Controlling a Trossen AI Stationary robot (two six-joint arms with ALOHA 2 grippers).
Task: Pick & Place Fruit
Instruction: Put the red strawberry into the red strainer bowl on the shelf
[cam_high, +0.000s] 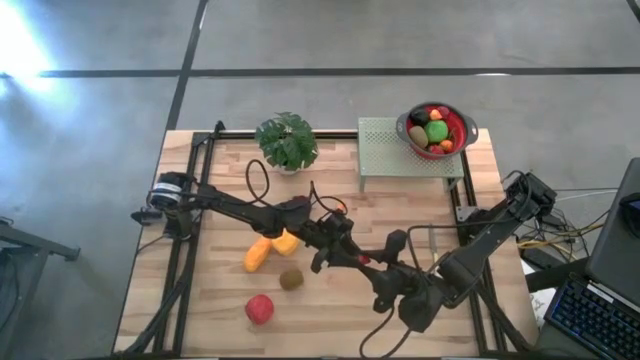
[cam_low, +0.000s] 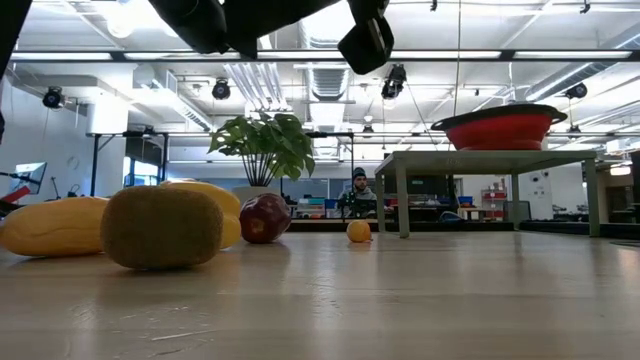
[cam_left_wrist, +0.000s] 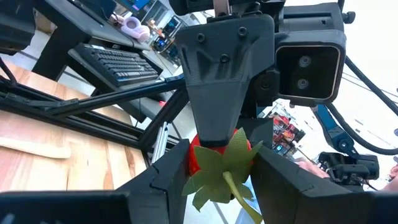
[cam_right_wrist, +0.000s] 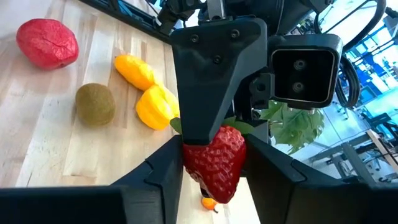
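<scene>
Both hands pinch one strawberry (cam_right_wrist: 214, 163) midair, its leafy end toward the left hand (cam_high: 352, 252), tip toward the right hand (cam_high: 385, 270)

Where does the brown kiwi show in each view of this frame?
High view: kiwi on the table, just below the yellow fruit.
Low view: kiwi in the left foreground.
Left wrist view: not in it.
Right wrist view: kiwi between red fruit and yellow fruit.
Shared landmark: potted plant, except left wrist.

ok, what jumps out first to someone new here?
The strawberry held in mid-air over the table's middle, with the left tool and right tool both closed on it, nose to nose. Next, the red bowl heaped with fruit on the green stand at the far right corner.
</scene>
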